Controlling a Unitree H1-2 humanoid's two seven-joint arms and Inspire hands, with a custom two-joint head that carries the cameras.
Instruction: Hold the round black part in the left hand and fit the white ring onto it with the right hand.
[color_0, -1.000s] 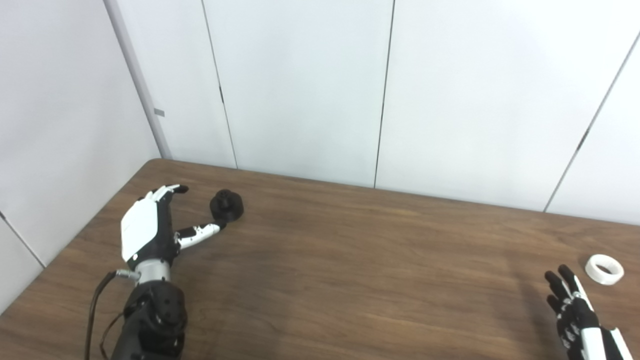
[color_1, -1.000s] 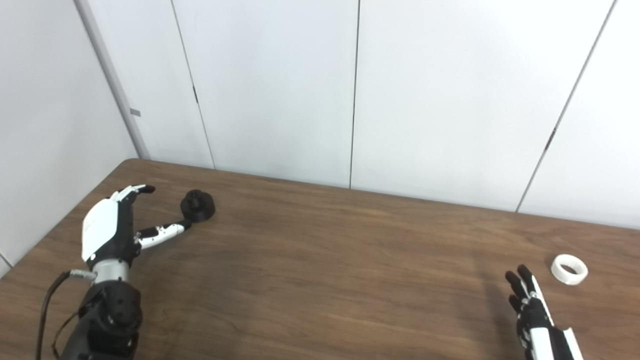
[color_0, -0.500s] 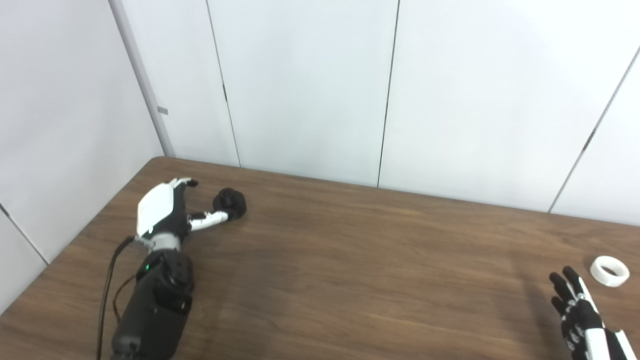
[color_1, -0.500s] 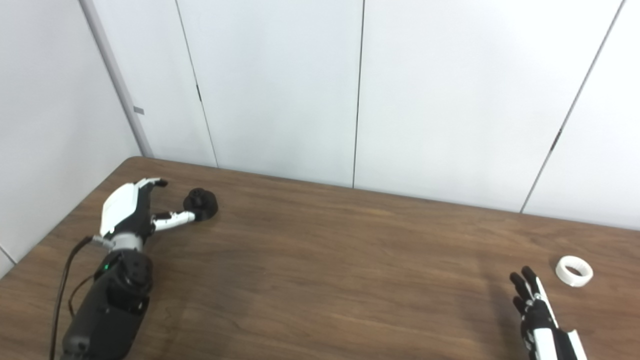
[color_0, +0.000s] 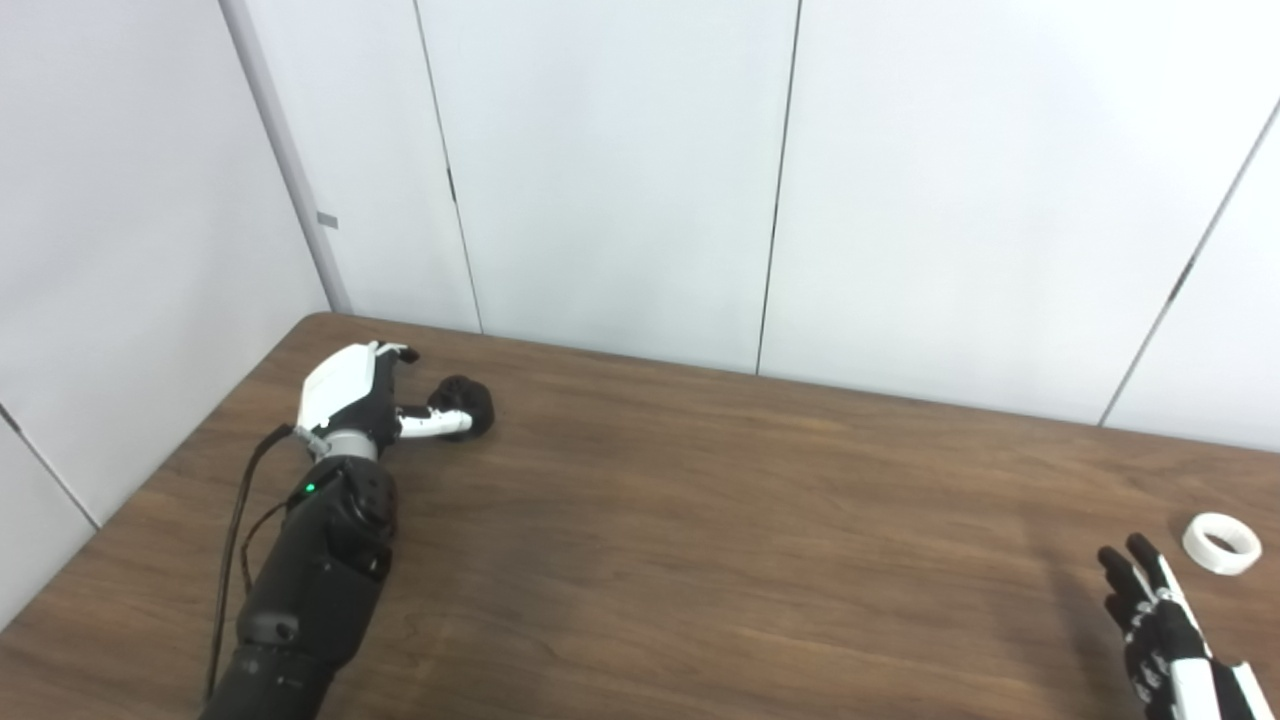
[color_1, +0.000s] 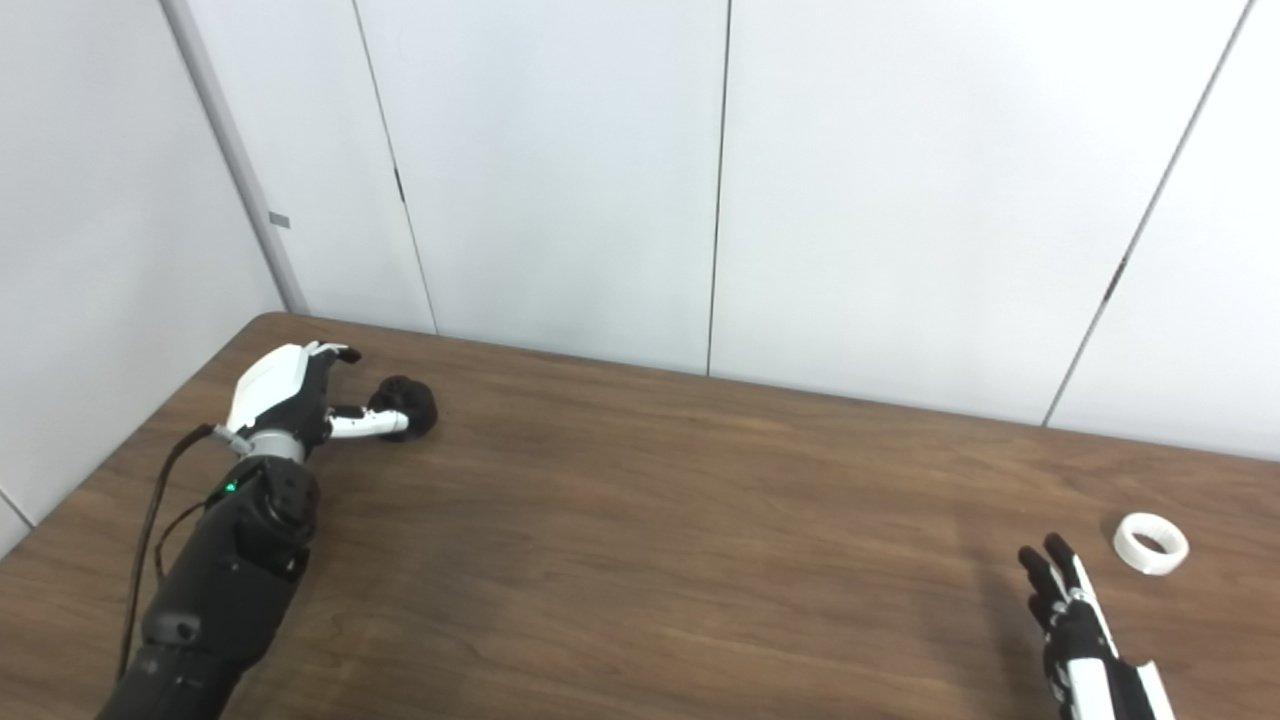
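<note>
The round black part (color_0: 466, 402) sits on the brown table near its far left corner. My left hand (color_0: 352, 394) is open just left of it, thumb stretched along the part's near side and fingers reaching over the far side; I cannot tell if they touch it. The part also shows in the right eye view (color_1: 408, 402). The white ring (color_0: 1220, 529) lies flat on the table at the far right. My right hand (color_0: 1150, 620) is open and empty, fingers straight, a short way in front and left of the ring.
The brown wooden table (color_0: 700, 540) spreads between the two hands. White wall panels (color_0: 620, 170) stand right behind its far edge. The left table edge runs close to my left arm (color_0: 315, 570).
My left arm has reached forward, bringing the open hand up beside the black part. The right hand has stayed nearly still. The camera has shifted slightly.
</note>
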